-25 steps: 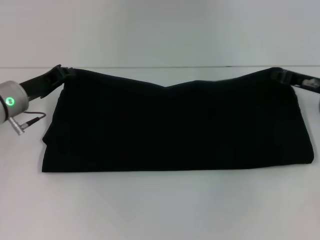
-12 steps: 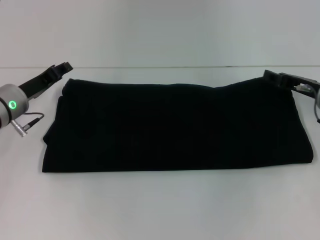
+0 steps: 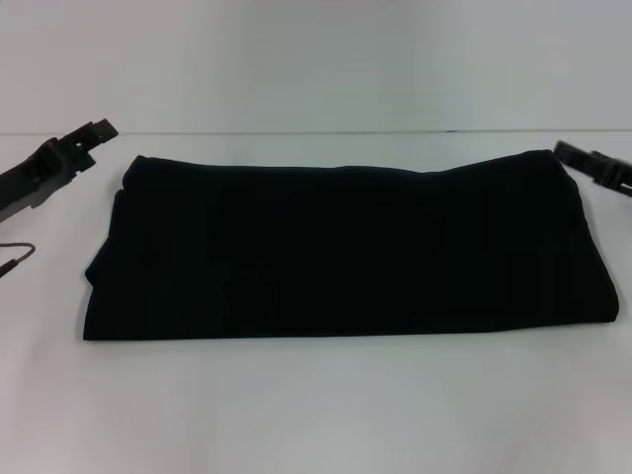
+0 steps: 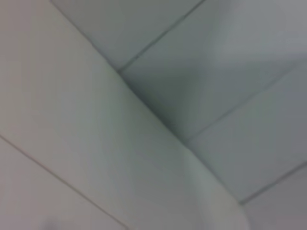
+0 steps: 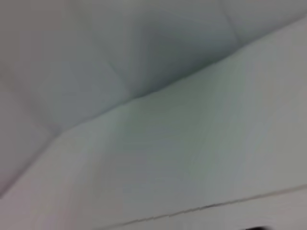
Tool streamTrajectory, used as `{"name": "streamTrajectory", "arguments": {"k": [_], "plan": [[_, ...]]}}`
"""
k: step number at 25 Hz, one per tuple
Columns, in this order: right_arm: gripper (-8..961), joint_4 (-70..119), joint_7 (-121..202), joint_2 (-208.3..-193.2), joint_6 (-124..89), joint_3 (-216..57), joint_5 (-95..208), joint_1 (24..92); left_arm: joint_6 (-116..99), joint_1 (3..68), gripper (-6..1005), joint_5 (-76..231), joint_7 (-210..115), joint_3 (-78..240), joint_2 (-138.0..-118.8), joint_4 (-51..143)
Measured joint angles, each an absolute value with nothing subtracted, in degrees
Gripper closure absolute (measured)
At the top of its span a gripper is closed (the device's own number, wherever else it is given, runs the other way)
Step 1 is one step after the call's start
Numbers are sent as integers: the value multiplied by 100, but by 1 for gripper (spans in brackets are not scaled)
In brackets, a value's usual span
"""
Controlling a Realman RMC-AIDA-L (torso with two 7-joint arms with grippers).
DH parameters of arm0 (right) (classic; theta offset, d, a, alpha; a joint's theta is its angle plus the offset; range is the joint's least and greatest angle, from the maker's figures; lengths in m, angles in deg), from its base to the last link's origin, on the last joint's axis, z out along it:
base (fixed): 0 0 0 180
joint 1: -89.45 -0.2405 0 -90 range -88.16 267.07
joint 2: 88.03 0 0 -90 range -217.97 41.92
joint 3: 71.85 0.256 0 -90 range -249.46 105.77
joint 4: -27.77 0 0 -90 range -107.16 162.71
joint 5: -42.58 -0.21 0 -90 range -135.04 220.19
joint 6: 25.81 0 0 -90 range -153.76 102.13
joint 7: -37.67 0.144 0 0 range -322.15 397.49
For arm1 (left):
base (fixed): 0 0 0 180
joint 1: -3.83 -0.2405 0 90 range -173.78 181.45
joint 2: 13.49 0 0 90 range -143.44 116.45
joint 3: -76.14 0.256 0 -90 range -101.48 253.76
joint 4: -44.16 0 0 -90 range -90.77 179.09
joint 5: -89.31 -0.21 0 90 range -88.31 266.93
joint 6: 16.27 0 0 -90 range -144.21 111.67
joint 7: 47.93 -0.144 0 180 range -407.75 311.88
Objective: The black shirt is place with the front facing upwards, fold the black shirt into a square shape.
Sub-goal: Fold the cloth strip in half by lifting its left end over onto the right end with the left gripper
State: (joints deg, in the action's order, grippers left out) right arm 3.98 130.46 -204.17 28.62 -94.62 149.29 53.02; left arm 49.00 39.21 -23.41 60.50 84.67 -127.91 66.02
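The black shirt (image 3: 346,247) lies folded into a wide flat band across the middle of the white table (image 3: 316,415) in the head view. Its lettering and neck label are hidden. My left gripper (image 3: 97,131) hovers open just off the shirt's far left corner, apart from the cloth. My right gripper (image 3: 565,150) is open beside the shirt's far right corner and holds nothing. Neither wrist view shows the shirt or any fingers, only pale surfaces.
The table's far edge meets a pale wall (image 3: 316,59) just behind the shirt. A thin cable (image 3: 15,252) from my left arm hangs at the left edge of the view.
Both grippers let go of the shirt's far corners and drew outward and away. The raised far edge dropped and the cloth now lies flat.
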Motion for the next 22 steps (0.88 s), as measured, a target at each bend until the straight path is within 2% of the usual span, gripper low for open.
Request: {"name": "streamTrajectory", "arguments": {"k": [4,7,12,16,22], "plan": [[210,325,11914,-20381,4464,-9583,15014,5534,5840,3558,306,-2218,6079,8480,-12728,6666],[212,137,11390,-20427,5192,-9899,15252,5617,6314,3371,171,-2291,6226,8692,-12634,6655],[206,-32,10604,-20680,5399,-10400,15748,5652,6679,3074,77,-2490,7030,9362,-12536,6799],[206,156,9788,-20809,5423,-10593,15844,5671,7143,2872,76,-3042,7854,9430,-12510,7152],[206,414,9416,-20811,5287,-10762,15838,5630,7429,2687,78,-3809,8763,9374,-12471,7556]]}}
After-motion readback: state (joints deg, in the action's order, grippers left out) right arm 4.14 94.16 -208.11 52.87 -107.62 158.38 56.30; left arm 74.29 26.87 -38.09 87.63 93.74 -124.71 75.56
